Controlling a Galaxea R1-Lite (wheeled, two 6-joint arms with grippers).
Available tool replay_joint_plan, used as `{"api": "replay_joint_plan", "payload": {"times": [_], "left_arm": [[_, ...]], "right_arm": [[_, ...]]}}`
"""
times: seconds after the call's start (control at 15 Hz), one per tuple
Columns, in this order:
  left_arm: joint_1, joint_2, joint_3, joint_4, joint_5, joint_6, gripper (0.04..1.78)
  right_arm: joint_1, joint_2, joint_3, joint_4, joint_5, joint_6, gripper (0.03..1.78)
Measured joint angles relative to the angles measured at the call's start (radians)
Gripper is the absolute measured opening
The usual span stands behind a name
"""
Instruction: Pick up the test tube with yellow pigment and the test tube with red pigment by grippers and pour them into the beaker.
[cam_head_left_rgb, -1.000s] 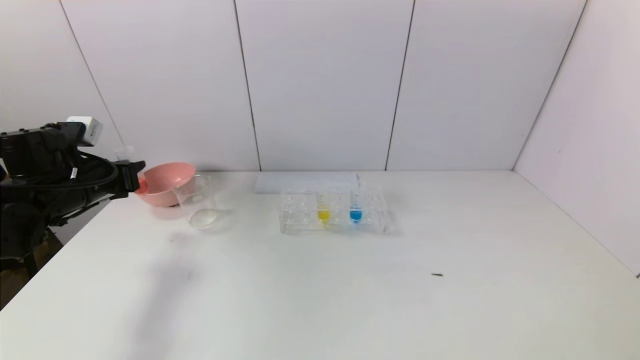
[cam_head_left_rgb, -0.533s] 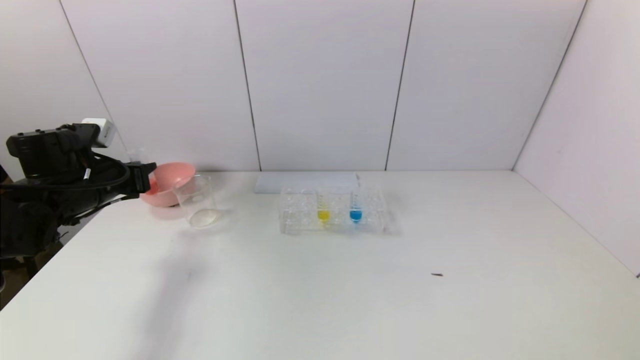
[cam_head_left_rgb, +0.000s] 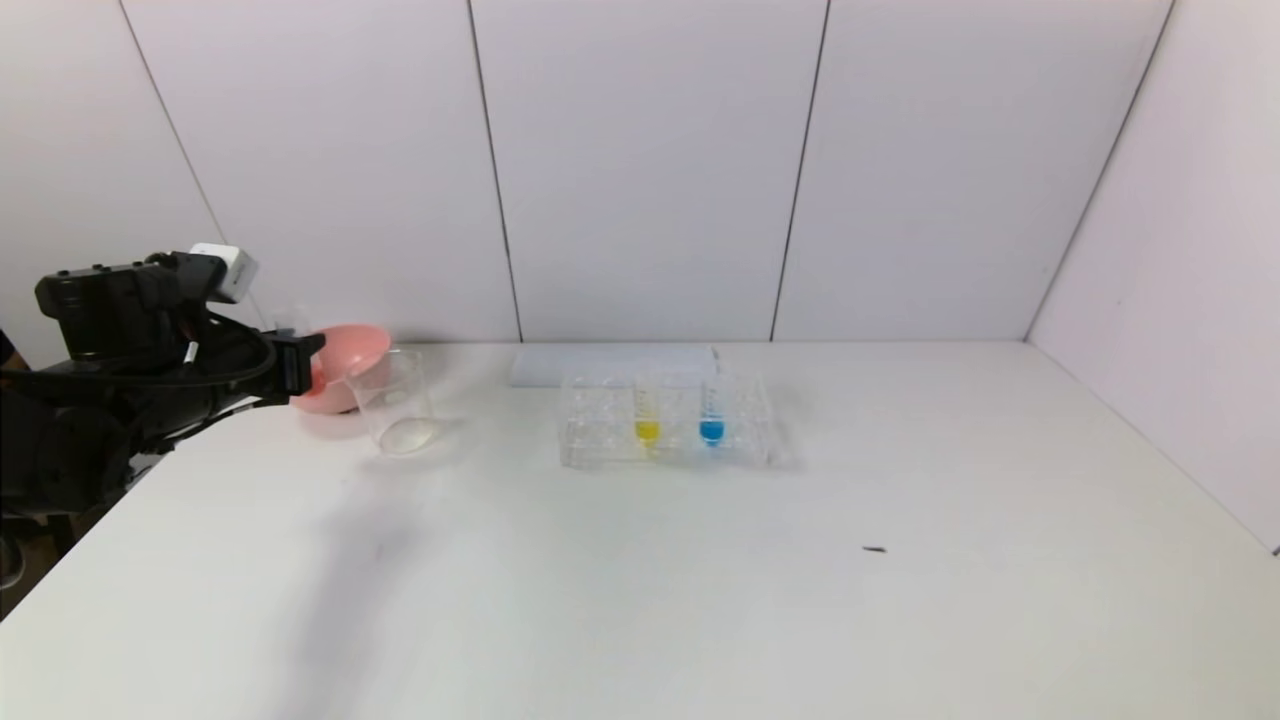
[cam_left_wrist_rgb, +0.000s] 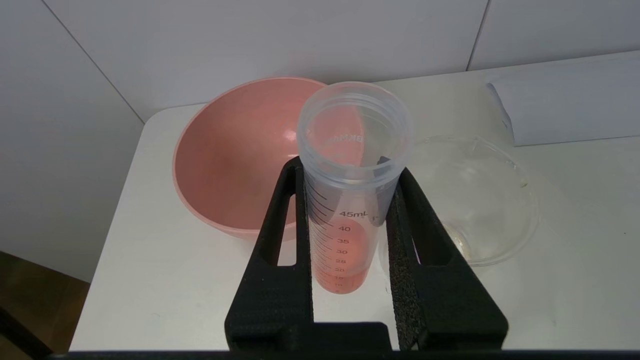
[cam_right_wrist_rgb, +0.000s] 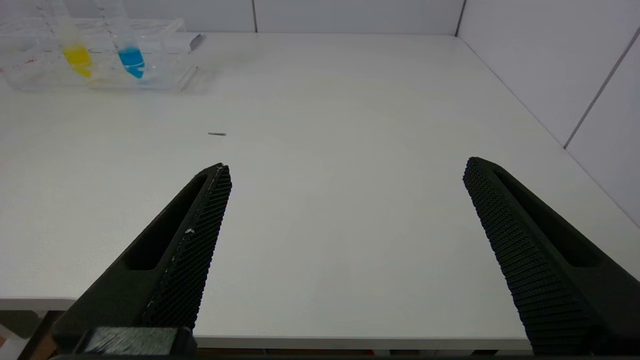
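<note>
Head view: we see the left claw (cam_head_left_rgb: 300, 365) at the left edge of the white worktop (cam_head_left_rgb: 640, 560), raised in front of the pink bowl (cam_head_left_rgb: 350, 365), with the glass beaker (cam_head_left_rgb: 400, 405) just beside it on the right. The clear tube rack (cam_head_left_rgb: 665, 420) sits mid-worktop, well apart from the beaker. It holds the test tube with yellow pigment (cam_head_left_rgb: 647, 415) and a blue-liquid tube (cam_head_left_rgb: 711, 415), both upright. A small dark speck (cam_head_left_rgb: 874, 549) lies nearer the robot.

Left wrist view: we see the left claw (cam_left_wrist_rgb: 350, 210) pinching the test tube with red pigment (cam_left_wrist_rgb: 347, 190), upright, mouth open, red-orange liquid low in its tip. Pink bowl (cam_left_wrist_rgb: 240, 155) behind it, beaker (cam_left_wrist_rgb: 480, 200) beside it, apparently empty.

Right wrist view: we see the right claw (cam_right_wrist_rgb: 345, 175) spread wide, gripping nothing, above the near worktop edge (cam_right_wrist_rgb: 320, 200). Rack (cam_right_wrist_rgb: 160, 60) far off with the yellow tube (cam_right_wrist_rgb: 75, 50) and blue tube (cam_right_wrist_rgb: 131, 55).
</note>
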Motion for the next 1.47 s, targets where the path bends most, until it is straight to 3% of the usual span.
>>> {"api": "replay_joint_plan", "payload": {"times": [0.47,1.47], "left_arm": [[0.002,-0.001,-0.007,0.028,-0.001,0.076,0.45],[0.001,-0.041,-0.119,0.308,-0.022,0.264,0.45]], "right_arm": [[0.0,0.0,0.0,0.0,0.0,0.0,1.7],[0.0,0.0,0.0,0.0,0.0,0.0,1.7]]}}
